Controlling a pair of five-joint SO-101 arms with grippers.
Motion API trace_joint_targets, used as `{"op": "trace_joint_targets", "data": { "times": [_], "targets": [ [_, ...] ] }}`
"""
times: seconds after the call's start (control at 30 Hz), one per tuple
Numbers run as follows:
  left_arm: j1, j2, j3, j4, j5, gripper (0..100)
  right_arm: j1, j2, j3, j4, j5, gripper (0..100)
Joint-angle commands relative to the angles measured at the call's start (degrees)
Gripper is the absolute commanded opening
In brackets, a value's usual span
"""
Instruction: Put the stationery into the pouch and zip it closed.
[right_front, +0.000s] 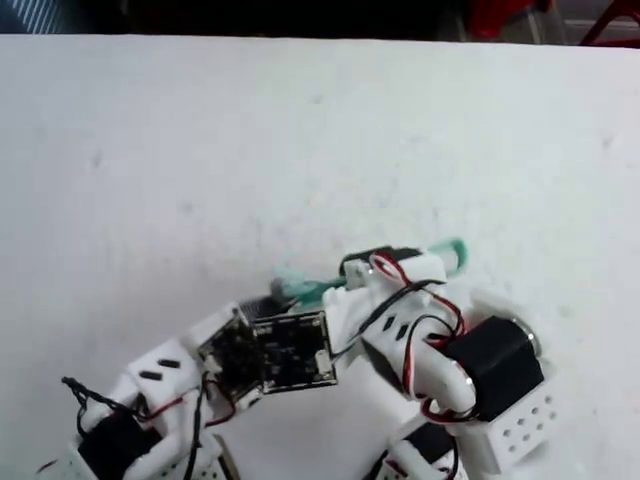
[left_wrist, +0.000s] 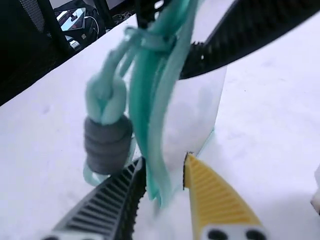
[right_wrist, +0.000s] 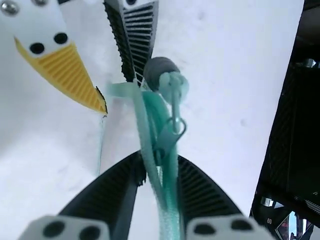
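A white table (right_front: 300, 120) takes most of the high view, and its surface is matt with some faint marks. Behind its far edge the room is dark; a red thing (right_front: 500, 15) is seen there, and in the left wrist view a dark mesh (left_wrist: 30, 12) and some cables.

The two white arms are placed at the near edge of the table, the left arm (right_front: 160, 380) and the right arm (right_front: 480, 380), with black motors and red and black wires. A dark circuit board (right_front: 290, 350) is mounted on the left wrist; the marks on it are too small to be read.

The pouch (left_wrist: 200, 110) is held upright above the table between the two grippers. It is made of clear plastic, with a teal zipper band (left_wrist: 160, 100) along its edge.

The right gripper (right_wrist: 159, 162) is clamped on the zipper band, with both black fingers pressed to it. The jaws of the left gripper (left_wrist: 165, 170) are apart, and the end of the band is found between the black finger and the yellow one.

A grey bead (left_wrist: 107, 145) is hung from the slider by a knotted pale teal cord (left_wrist: 107, 95).
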Motion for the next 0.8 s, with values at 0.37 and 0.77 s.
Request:
{"op": "trace_joint_targets", "data": {
  "times": [0.37, 0.77],
  "targets": [
    [0.4, -0.13, -13.54, 7.47, -0.88, 15, -6.29, 0.84, -5.8, 0.66, 0.09, 1.8],
    [-7.78, -0.13, -12.22, 3.34, -0.88, 15, -4.53, 0.84, -5.8, 0.66, 0.44, 1.8]
  ]
}}
